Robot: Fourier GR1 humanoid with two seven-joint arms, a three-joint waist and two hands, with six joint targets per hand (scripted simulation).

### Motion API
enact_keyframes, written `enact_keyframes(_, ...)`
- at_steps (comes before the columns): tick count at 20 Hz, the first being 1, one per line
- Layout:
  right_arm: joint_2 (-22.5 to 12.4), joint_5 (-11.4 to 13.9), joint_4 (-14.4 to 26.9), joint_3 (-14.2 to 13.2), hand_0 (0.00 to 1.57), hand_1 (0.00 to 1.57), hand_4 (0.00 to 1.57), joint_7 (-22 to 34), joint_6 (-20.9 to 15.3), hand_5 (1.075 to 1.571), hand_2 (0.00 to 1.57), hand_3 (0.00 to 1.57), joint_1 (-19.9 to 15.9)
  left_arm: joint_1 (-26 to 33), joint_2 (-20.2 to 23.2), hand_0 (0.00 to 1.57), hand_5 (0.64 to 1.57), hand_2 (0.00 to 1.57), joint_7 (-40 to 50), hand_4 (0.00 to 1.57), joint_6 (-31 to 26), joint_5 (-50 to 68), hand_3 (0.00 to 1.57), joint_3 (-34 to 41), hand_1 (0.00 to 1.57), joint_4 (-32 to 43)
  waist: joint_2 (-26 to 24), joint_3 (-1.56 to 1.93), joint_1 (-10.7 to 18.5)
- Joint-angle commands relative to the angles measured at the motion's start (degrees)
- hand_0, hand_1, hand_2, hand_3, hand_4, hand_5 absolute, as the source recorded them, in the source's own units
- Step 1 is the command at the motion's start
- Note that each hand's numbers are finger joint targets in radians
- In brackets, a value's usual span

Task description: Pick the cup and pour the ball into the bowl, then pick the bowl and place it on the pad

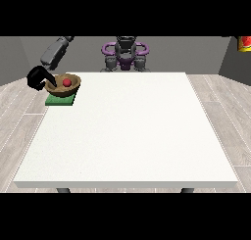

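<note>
Hand (37,79) gripping brown bowl (62,86), red ball (66,82)

White table (147,136) – grey walls (196,53), pale plank floor (220,111)

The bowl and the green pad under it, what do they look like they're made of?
The bowl looks like wood: brown, matte, darker inside. The pad looks like foam or rubber, though that is uncertain: a flat, dull green slab with no shine.

Brown bowl (62,86) tilted over green pad (60,101), red ball (66,82) inside
</note>
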Motion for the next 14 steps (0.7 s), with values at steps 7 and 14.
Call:
enact_keyframes(7,-2.6,3.8,3.1,4.0,0.0,0.0,0.0,-0.7,5.0,1.41,0.0,0.0,-0.7,-0.8,2.5,0.0,1.569,0.0,2.2,1.21,-1.8,2.3,0.0,0.0,0.0,-0.7,1.2,0.04,2.4)
enact_keyframes(14,-5.5,6.1,1.3,7.5,0.0,0.0,0.2,10.5,7.6,1.375,0.0,0.0,-3.6,4.6,-7.6,0.0,1.569,0.0,2.3,1.19,4.4,-2.6,0.0,-6.1,0.0,-3.6,-10.5,-0.1,-0.3)
